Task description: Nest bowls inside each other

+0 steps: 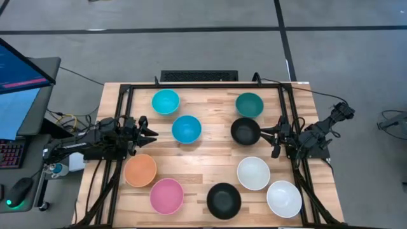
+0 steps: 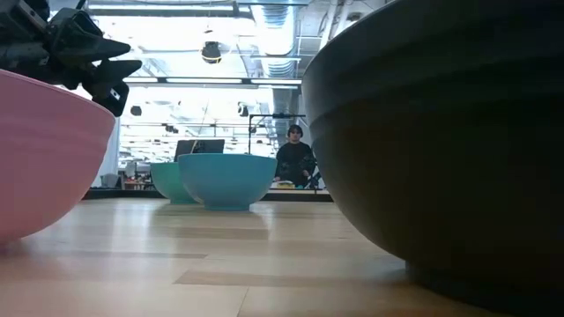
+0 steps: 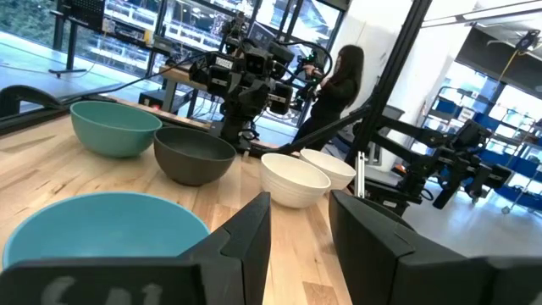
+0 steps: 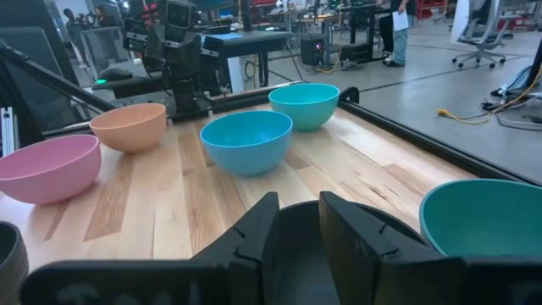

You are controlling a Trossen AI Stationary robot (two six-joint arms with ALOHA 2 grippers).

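Wood-plank table (image 1: 203, 159) | round smooth bowls (image 1: 186, 129) | left gripper (image 1: 147, 133) jaws apart | right gripper (image 1: 269, 135) jaws apart

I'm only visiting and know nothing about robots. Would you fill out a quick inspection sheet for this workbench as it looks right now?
Surface: wooden table inside a black frame.
Job's things: nine bowls, all separate, none nested: cyan bowl, blue bowl, teal bowl, black bowl, orange bowl, pink bowl, second black bowl, white bowl, second white bowl.
Clutter: nothing seen.
Hands: left hand open, empty, beside the blue bowl; right hand parted at the black bowl's edge, holding nothing.
Cables: cable runs off the table's right corner.
Surroundings: monitor left; a person beyond the table.
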